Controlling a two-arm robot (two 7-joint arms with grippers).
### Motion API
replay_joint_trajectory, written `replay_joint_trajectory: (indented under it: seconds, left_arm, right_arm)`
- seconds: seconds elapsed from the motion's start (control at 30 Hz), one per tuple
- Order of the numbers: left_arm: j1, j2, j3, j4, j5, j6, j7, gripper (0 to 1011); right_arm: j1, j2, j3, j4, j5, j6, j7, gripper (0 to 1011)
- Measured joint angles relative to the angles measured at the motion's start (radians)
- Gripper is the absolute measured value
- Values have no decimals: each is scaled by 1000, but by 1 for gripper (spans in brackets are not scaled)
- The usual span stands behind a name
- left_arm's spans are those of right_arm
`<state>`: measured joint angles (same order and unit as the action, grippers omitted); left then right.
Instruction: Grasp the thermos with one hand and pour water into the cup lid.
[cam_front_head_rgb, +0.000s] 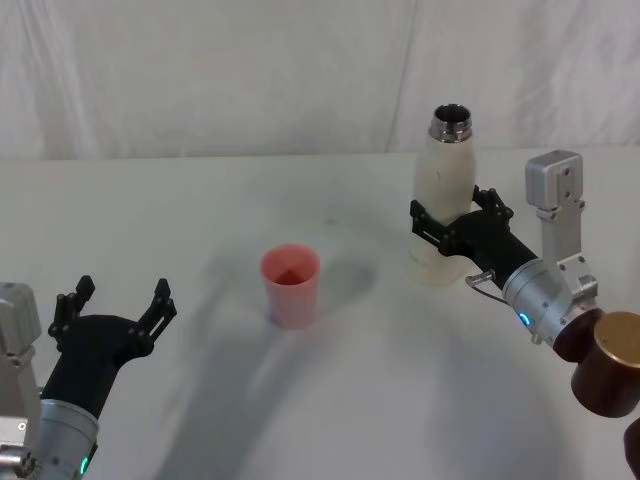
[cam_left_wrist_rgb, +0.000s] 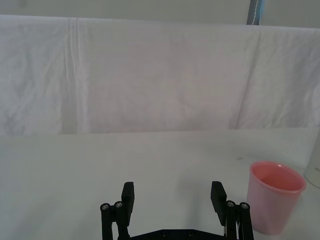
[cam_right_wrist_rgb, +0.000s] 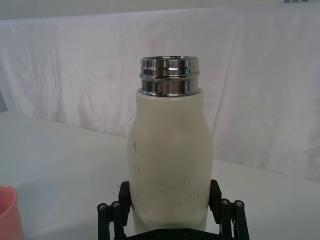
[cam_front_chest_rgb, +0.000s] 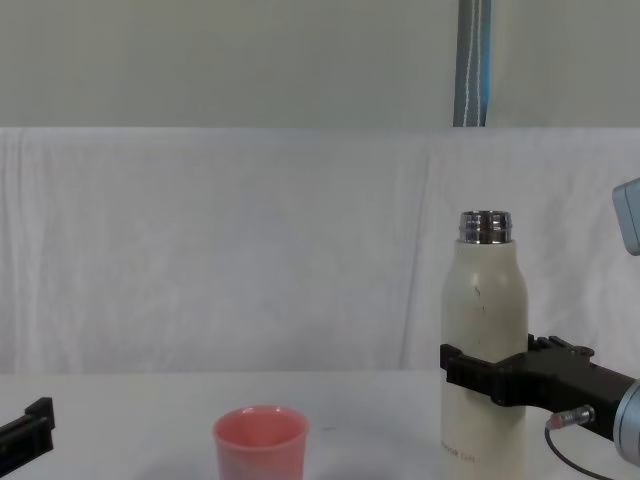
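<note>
Thermos (cam_front_head_rgb: 445, 205) in the robot's grip: the right gripper (cam_front_head_rgb: 449, 222) has its black jaws clamped around the cream-white bottle's lower body, one finger on each side. The bottle stands upright on the white tabletop (cam_front_head_rgb: 200, 210), right of centre and toward the far edge. Its shiny steel threaded neck (cam_right_wrist_rgb: 169, 75) is uncapped, the mouth open. Small dark specks and scuffs mark the bottle's matte side in the right wrist view. Faint grey print sits near the base (cam_front_chest_rgb: 462, 455) in the chest view, too small to read.

The cup lid (cam_front_head_rgb: 291, 286), a salmon-pink plastic cup, stands upright with its rim up near the middle of the tabletop, well apart from the thermos and to its left. The left gripper (cam_front_head_rgb: 113, 310) hovers near the tabletop's near left corner with its jaws apart, gripping nothing; the left wrist view shows the cup lid just beyond one fingertip (cam_left_wrist_rgb: 218, 192).

A creased white cloth backdrop (cam_front_chest_rgb: 250, 250) hangs behind the far edge.
</note>
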<state>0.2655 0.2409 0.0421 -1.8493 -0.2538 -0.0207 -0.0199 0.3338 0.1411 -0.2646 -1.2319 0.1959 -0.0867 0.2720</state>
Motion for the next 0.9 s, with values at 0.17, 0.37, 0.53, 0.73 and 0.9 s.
replay_joint_trajectory:
  seconds: [0.17, 0.37, 0.53, 0.73, 0.9]
  left_arm:
    - [0, 0, 0, 0, 0, 0, 0, 1001]
    - [0, 0, 0, 0, 0, 0, 0, 1001]
    - [0, 0, 0, 0, 0, 0, 0, 1001]
    - [0, 0, 0, 0, 0, 0, 0, 1001]
    - [0, 0, 0, 0, 0, 0, 0, 1001]
  right_arm:
    - [4, 0, -2, 5, -1, 0, 4, 950]
    - [5, 0, -3, 6, -1, 4, 5, 950]
    - [5, 0, -3, 5, -1, 4, 5, 950]
    - [5, 0, -2, 5, -1, 4, 5, 950]
    - [4, 0, -2, 5, -1, 3, 5, 963]
